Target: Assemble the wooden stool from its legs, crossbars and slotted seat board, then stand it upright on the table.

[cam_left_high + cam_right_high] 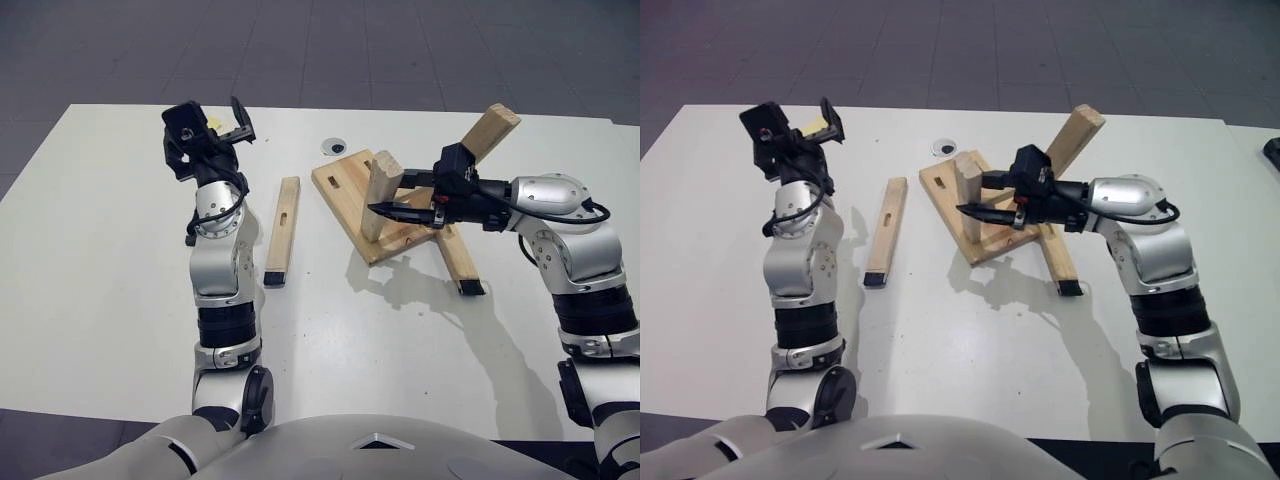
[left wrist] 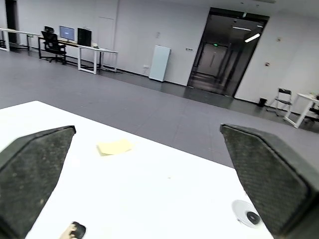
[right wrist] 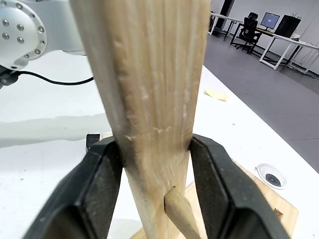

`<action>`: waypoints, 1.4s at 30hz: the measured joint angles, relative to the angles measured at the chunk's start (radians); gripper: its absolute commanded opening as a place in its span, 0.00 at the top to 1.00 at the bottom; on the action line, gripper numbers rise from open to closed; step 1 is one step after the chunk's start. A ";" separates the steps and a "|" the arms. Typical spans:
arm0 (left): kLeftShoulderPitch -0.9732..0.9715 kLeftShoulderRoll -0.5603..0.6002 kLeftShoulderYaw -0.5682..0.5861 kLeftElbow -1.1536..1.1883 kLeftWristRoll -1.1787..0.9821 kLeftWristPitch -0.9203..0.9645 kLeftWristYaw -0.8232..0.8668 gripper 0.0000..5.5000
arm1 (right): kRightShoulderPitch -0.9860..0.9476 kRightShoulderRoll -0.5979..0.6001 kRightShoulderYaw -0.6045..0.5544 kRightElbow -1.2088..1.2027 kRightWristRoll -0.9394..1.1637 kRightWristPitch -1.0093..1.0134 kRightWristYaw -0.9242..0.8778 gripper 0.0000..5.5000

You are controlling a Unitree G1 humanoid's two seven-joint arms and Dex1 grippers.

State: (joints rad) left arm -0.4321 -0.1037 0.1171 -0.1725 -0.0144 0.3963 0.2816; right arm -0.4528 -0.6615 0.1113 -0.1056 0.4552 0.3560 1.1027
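White tabletop (image 1: 100,300) under all the parts, grey floor behind. Just beyond the tips of the right jaws, the slotted seat board (image 1: 340,182), biggest wooden piece, seemingly lifted on one edge, though hard to tell.

Behind these jaws, toward the wrist, two further legs: a slanting leg (image 1: 492,128) pointing up and away, and a lying leg (image 1: 460,262) with its dark end toward the robot.

Right jaws closed firmly on the upright leg (image 1: 381,195), one pad (image 3: 99,194) on each flat side. Foot of this leg down at the board, with what looks like a crossbar end (image 3: 180,214) entering it low.

Left jaws raised high, spread wide, holding nothing.

Below them, and toward the side of the right jaws, the loose leg (image 1: 283,230). Flat on the tabletop, apart from the board, long axis running away from the robot. Between the left jaws and the right. Probably the next part to take, asking for a descent and a grip across its narrow width.
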 measured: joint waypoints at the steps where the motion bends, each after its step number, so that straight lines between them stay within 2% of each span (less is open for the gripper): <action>1: 0.000 0.000 -0.014 -0.002 0.000 0.001 -0.013 0.02 | 0.013 0.002 -0.011 -0.012 0.007 0.001 -0.008 0.48; 7: -0.015 0.000 -0.009 -0.007 -0.015 0.006 -0.029 0.02 | 0.021 0.085 -0.132 -0.151 0.135 0.054 -0.155 0.32; 12: -0.040 0.009 0.056 0.000 -0.018 0.001 0.017 0.02 | -0.066 0.211 -0.242 -0.307 0.393 0.190 -0.430 0.19; 16: -0.044 0.034 0.145 0.001 -0.021 -0.023 0.077 0.02 | -0.082 0.370 -0.203 -0.396 0.562 0.274 -0.659 0.07; 19: -0.045 0.038 0.167 0.002 -0.021 -0.038 0.097 0.02 | -0.078 0.450 -0.094 -0.427 0.572 0.310 -0.733 0.02; 22: -0.045 0.026 0.165 0.003 -0.020 -0.051 0.113 0.02 | -0.058 0.502 0.062 -0.397 0.492 0.346 -0.765 0.02; 26: -0.045 0.005 0.159 0.003 -0.020 -0.069 0.126 0.02 | -0.064 0.484 0.246 -0.291 0.257 0.328 -0.747 0.02; 29: -0.038 0.003 0.159 0.004 -0.019 -0.076 0.131 0.02 | -0.069 0.492 0.312 -0.175 0.086 0.262 -0.763 0.02; 35: -0.038 -0.006 0.147 0.017 -0.019 -0.085 0.133 0.02 | -0.070 0.516 0.316 0.024 -0.148 0.112 -0.822 0.02; 38: -0.038 -0.003 0.147 0.033 -0.019 -0.088 0.133 0.02 | -0.037 0.446 0.290 0.002 -0.206 0.090 -0.791 0.02; 42: -0.031 0.001 0.149 0.034 -0.019 -0.089 0.133 0.02 | 0.006 0.337 0.194 -0.115 -0.214 0.126 -0.739 0.02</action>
State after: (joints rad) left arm -0.4629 -0.1032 0.2665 -0.1384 -0.0330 0.3068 0.4149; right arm -0.4471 -0.3249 0.3055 -0.2207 0.2412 0.4824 0.3641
